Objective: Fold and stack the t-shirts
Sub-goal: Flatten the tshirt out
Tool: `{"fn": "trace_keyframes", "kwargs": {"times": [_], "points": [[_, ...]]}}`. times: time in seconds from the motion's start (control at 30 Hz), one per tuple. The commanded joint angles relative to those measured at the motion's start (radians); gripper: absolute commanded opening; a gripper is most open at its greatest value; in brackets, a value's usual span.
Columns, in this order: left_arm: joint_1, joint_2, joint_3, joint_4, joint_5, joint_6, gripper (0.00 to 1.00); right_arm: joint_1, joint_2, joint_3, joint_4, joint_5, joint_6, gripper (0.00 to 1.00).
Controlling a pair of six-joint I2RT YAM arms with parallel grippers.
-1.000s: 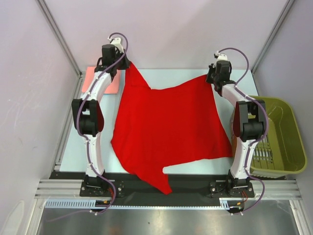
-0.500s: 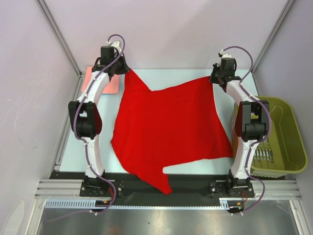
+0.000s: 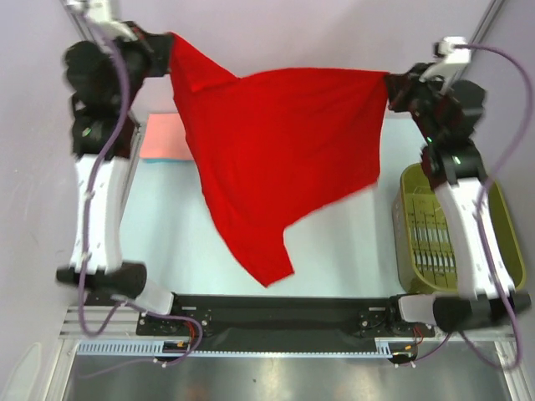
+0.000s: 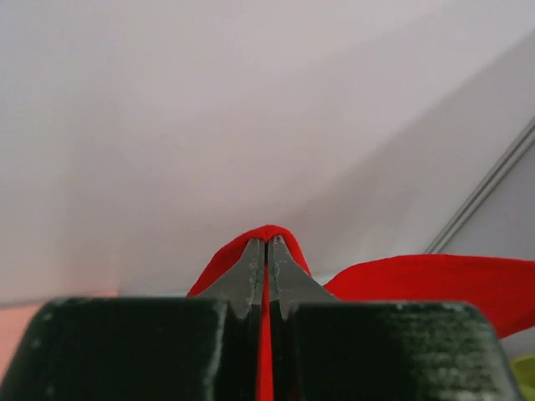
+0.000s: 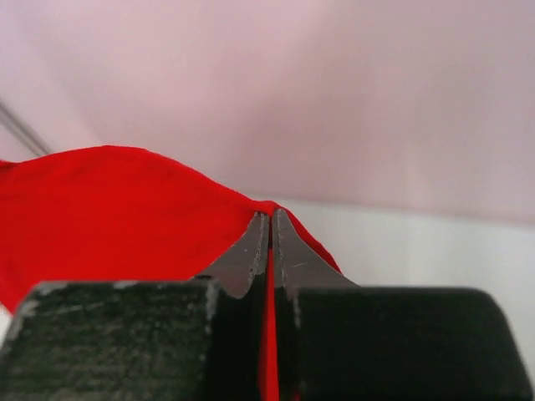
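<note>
The bright red short-sleeved cloth t-shirt (image 3: 276, 159) hangs in the air above the pale blue bench (image 3: 334, 251), stretched like a banner between the two arms. Its upper edge is pulled nearly straight and its lower part droops to a point over the bench's near edge; whether that tip touches the bench cannot be told. The left gripper (image 3: 167, 46) is pinched tight on one top corner, high over the bench's far-left corner. The right gripper (image 3: 391, 88) is clamped just as tightly on the opposite top corner, over the bench's far-right side. Both wrist views show jaws pressed together with a thin fold of red cloth between them. Holding the shirt by two corners at height most likely lets its weight pull out wrinkles, so it can be laid flat on the bench for folding. The salmon-pink cloth t-shirt (image 3: 163, 138) lies as a neat rectangle on the bench's far-left corner, probably as the base of the stack. The olive-green plastic basket (image 3: 403, 251) stands on the bench's right end, below the right arm. Folding of the red shirt looks not yet begun
</note>
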Motion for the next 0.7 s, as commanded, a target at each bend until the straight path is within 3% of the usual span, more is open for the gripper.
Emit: {"fn": "trace_keyframes", "kwargs": {"times": [0.0,0.13,0.37,0.53,0.67], "points": [[-0.003,-0.191,0.034,0.072,-0.006,-0.007,0.00,0.026,-0.176,-0.033,0.054,-0.017,-0.030,0.00],[-0.001,-0.361,0.018,0.086,-0.021,0.045,0.00,0.044,-0.391,-0.067,0.071,-0.025,-0.041,0.00],[-0.003,-0.613,0.023,0.077,-0.047,0.131,0.00,0.053,-0.586,-0.047,0.061,-0.071,-0.021,0.00],[-0.003,-0.670,0.070,0.084,-0.037,0.126,0.00,0.053,-0.637,0.000,0.075,-0.077,0.033,0.00],[-0.003,-0.629,0.066,0.092,-0.025,0.117,0.00,0.050,-0.600,-0.003,0.100,-0.079,0.050,0.00]]}}
